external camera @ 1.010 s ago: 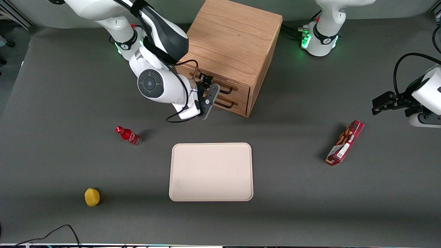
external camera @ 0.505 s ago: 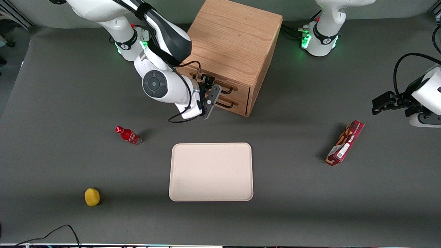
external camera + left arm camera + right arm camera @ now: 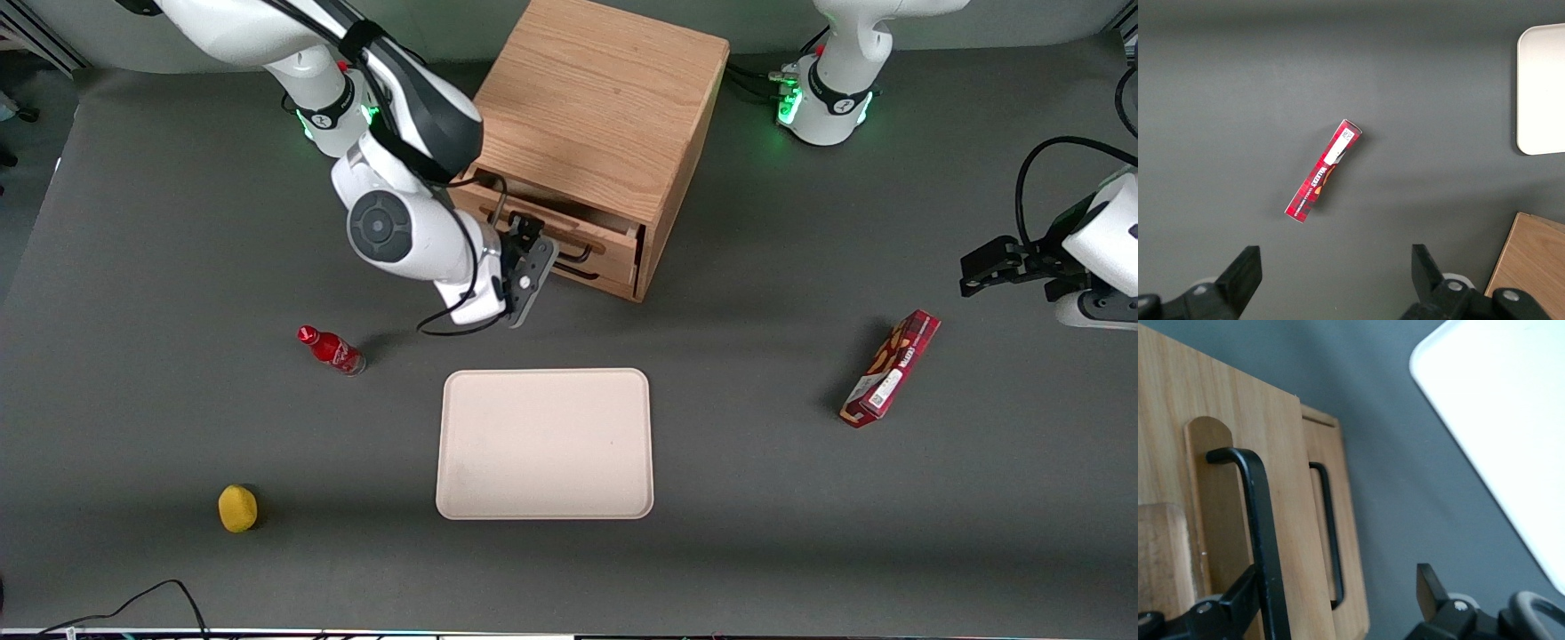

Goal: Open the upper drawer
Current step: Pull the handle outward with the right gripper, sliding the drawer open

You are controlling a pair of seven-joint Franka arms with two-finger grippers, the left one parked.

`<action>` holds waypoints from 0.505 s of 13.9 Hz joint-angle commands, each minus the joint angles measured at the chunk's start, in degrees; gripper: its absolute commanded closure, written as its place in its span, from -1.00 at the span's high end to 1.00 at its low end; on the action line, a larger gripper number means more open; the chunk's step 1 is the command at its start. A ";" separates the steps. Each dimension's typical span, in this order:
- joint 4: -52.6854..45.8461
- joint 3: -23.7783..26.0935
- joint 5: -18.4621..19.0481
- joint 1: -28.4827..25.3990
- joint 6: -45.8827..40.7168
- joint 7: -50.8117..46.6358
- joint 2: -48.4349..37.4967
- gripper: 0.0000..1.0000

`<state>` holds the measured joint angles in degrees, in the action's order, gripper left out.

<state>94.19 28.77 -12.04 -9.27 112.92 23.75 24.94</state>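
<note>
The upper drawer (image 3: pixel 551 233) is seen pulled partway out of the cabinet (image 3: pixel 600 107), a dark gap being shown between its front and the cabinet top in the front view; the lower drawer (image 3: pixel 591 276) is seen shut beneath it. The gripper (image 3: pixel 526 253) is placed at the upper drawer's front, toward the working arm's end of that front; in the right wrist view the gripper (image 3: pixel 1331 603) is seen with its jaws spread wide, and the black bar of the upper handle (image 3: pixel 1258 520) is seen running down beside one finger (image 3: pixel 1238 603), though whether it is touched by that finger cannot be told; the other finger (image 3: pixel 1431 590) is seen well apart from the wood, over the grey table (image 3: pixel 1398 487). The lower handle (image 3: pixel 1328 533) is seen between the jaws, set lower on the recessed front of the lower drawer. A pale tray (image 3: pixel 545 443) is laid on the table nearer the front camera than the jaws; a red bottle (image 3: pixel 331 349) is laid nearer the camera than the jaws too, farther toward the working arm's end; a yellow object (image 3: pixel 237 508) is set nearer the camera than the bottle; a red box (image 3: pixel 891 368) is laid well apart from the jaws, toward the parked arm's end.
</note>
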 commanded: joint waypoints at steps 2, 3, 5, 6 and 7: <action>-4.45 -1.35 2.46 -0.13 -0.24 -0.29 3.18 1.00; -5.76 -2.31 2.46 -0.13 -0.59 -0.02 3.88 1.00; -10.76 -3.37 3.94 -0.13 -3.48 -0.02 7.03 1.00; -14.18 -3.46 5.86 -0.13 -5.67 -0.02 9.14 1.00; -17.17 -3.46 6.67 -0.13 -7.34 -0.02 10.82 1.00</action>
<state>85.93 25.39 -8.02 -9.02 109.90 23.78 30.13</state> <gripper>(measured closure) 0.000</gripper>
